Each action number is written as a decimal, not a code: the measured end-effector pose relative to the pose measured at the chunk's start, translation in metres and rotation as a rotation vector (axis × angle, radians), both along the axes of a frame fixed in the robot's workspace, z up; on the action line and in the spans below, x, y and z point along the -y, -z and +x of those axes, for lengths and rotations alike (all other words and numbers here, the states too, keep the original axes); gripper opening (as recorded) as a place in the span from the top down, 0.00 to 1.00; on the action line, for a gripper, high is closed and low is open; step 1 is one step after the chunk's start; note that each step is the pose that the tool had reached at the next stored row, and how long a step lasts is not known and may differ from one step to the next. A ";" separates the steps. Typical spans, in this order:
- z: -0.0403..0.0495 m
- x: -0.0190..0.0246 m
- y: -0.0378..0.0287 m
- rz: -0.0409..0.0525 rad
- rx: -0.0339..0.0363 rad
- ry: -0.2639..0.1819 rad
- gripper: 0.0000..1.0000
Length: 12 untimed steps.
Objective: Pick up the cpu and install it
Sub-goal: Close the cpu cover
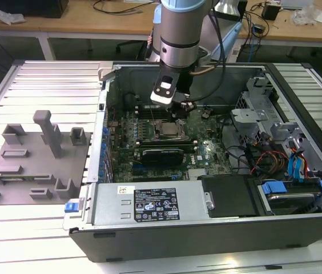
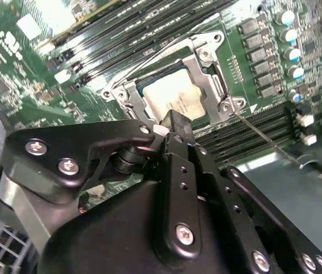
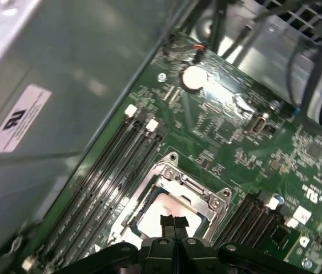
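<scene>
Item: cpu (image 2: 171, 98), one. Small, flat and square, with a pale silver-white metal top that has a dull sheen and faint print. It lies level inside the socket frame (image 2: 205, 50) on the green motherboard (image 2: 29, 85), in both wrist views (image 3: 160, 212). In the exterior view it shows as a light square (image 1: 169, 129) near the middle of the board.

Gripper (image 3: 173, 224), one. The two dark fingertips are pressed together with only a seam between them and nothing held. They sit directly above one edge of the chip (image 2: 175, 121). Whether they touch it cannot be told.

Edges and room: the metal frame hems the chip on all four sides. Two banks of long dark memory slots (image 3: 101, 182) flank the frame, one on each side. A thin wire lever (image 2: 258, 136) runs out from one frame corner across the slots. The computer case (image 1: 218, 228) walls enclose the board, and the arm reaches in from above.

Other stock:
- One round coin cell (image 3: 194, 77).
- One black expansion card (image 1: 161, 154), just beside the socket.
- One grey holder plate (image 1: 32, 165) on the table, well apart from the case at the exterior view's left.
</scene>
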State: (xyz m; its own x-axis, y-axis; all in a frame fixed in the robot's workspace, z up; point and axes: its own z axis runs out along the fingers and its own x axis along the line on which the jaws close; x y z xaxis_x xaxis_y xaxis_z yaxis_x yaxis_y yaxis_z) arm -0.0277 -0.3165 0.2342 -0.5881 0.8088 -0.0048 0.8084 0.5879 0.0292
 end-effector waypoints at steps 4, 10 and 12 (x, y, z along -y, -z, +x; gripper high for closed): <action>0.0000 0.0000 0.0000 0.0000 0.0001 -0.087 0.89; 0.0000 0.0000 0.0000 0.0000 0.0000 -0.238 0.89; 0.0000 0.0000 0.0000 0.0001 0.0000 -0.287 0.89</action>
State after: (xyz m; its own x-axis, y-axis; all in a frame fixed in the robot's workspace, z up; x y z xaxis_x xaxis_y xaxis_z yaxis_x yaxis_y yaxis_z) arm -0.0277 -0.3165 0.2342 -0.7931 0.6091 -0.0048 0.6087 0.7929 0.0292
